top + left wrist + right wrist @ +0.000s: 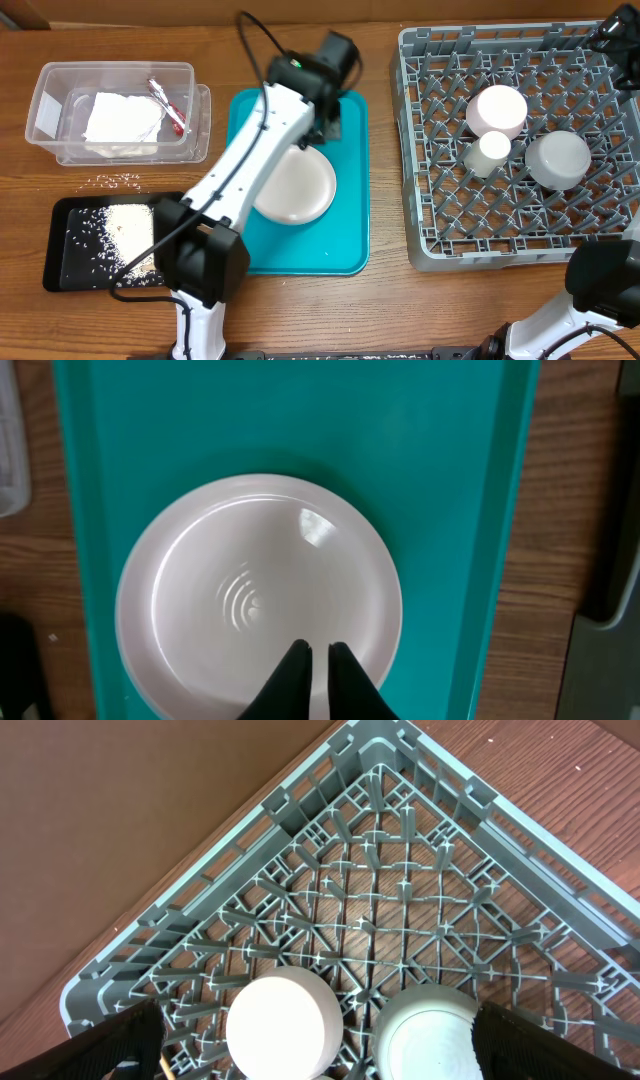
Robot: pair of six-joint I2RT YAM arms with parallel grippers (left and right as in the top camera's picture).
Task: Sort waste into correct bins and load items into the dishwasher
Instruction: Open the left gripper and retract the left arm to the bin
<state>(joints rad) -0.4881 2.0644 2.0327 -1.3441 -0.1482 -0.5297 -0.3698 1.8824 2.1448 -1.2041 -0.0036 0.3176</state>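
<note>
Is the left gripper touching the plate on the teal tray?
No. In the left wrist view the nearly closed left gripper overlaps the plate, but the gripper is well above it.

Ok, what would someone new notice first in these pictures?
Probably the bright teal serving tray mid-table, with a round pale pinkish-white plate on it under the left hand. Then the big grey plastic dish rack on the right, holding two upturned bowls and a small cup.
</note>
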